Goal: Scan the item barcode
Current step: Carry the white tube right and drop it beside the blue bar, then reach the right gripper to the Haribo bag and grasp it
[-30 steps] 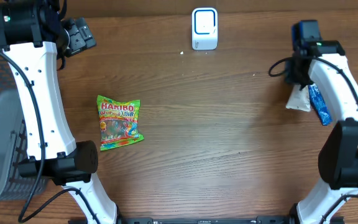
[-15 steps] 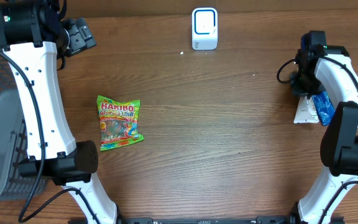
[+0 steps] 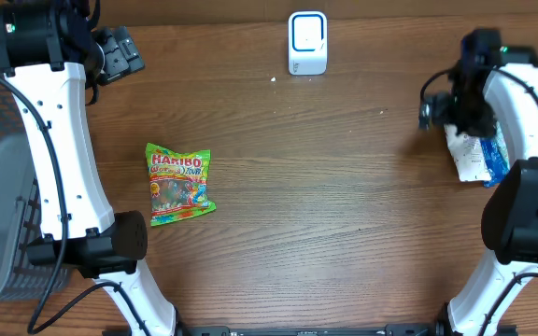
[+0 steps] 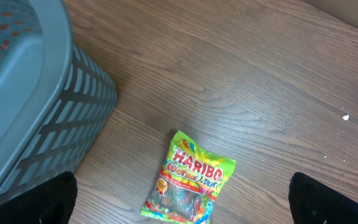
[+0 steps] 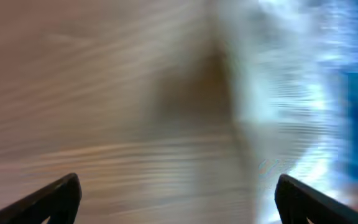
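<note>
Release of the white-and-blue packet (image 3: 475,157) by the right gripper (image 5: 178,198)
The jaws have been opened wide from shut, the arm moved slightly left, and the packet left lying on the table (image 3: 344,205)

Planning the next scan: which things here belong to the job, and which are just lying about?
Job: scanner, Haribo bag, blue-white packet.
Lying about: grey basket, white speck.

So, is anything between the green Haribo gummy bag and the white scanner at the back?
Nothing visible blocks it. Only bare brown wooden tabletop, with one tiny white speck, lies between the green Haribo gummy bag and the white box-shaped scanner. The white-and-blue packet sits off to the side.
</note>
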### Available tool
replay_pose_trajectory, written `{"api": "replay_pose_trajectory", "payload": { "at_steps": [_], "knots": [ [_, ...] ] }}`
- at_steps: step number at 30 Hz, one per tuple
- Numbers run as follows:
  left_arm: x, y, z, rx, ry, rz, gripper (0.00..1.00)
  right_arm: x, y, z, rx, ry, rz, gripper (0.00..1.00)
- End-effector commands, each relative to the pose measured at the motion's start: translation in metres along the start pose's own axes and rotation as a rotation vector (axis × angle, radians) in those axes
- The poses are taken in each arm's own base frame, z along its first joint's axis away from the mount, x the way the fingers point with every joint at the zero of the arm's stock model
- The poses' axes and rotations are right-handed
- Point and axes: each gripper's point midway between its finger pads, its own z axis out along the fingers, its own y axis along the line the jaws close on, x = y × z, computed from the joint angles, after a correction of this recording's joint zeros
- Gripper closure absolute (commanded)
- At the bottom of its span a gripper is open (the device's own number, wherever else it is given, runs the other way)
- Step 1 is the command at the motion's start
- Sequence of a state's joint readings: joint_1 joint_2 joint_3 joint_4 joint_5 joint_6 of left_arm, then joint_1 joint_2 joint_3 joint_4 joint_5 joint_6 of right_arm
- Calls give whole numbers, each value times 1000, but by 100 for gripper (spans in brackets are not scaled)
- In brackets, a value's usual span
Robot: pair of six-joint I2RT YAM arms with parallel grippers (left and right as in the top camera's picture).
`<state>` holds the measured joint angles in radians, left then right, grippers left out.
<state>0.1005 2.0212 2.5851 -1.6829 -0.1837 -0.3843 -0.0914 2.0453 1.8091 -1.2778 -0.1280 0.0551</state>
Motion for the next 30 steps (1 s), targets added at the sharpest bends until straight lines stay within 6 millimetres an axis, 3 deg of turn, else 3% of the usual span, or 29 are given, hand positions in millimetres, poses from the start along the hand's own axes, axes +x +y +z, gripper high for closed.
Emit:
{"api": "replay_pose_trajectory", "payload": {
  "at_steps": [1, 4, 6, 7, 9, 10, 12, 14, 16, 20, 23, 30],
  "knots": [
    [-1, 2, -7, 7, -17, 9, 0, -4, 110, -48, -602, -3, -34, 0],
    [-1, 2, -7, 7, -17, 9, 0, -2, 157, -60, -760, -21, -138, 0],
    [-1, 2, -7, 7, -17, 9, 0, 8, 206, -59, -793, -37, -256, 0],
    [-1, 2, -7, 7, -17, 9, 0, 11, 216, -57, -799, -37, -278, 0],
    [-1, 2, -7, 7, -17, 9, 0, 30, 266, -49, -826, -27, -373, 0],
    [-1, 2, -7, 7, -17, 9, 0, 37, 282, -42, -821, -23, -392, 0],
    [-1, 2, -7, 7, -17, 9, 0, 54, 323, -3, -689, -24, -350, 0],
    [-1, 2, -7, 7, -17, 9, 0, 67, 345, 22, -615, -34, -328, 0],
    [-1, 2, -7, 7, -17, 9, 0, 95, 379, 50, -610, -18, -394, 8],
    [-1, 2, -7, 7, -17, 9, 0, 136, 407, 83, -612, 39, -467, 16],
    [-1, 2, -7, 7, -17, 9, 0, 159, 412, 98, -592, 92, -476, 17],
    [-1, 2, -7, 7, -17, 9, 0, 214, 423, 104, -578, 183, -566, 18]
  ]
}}
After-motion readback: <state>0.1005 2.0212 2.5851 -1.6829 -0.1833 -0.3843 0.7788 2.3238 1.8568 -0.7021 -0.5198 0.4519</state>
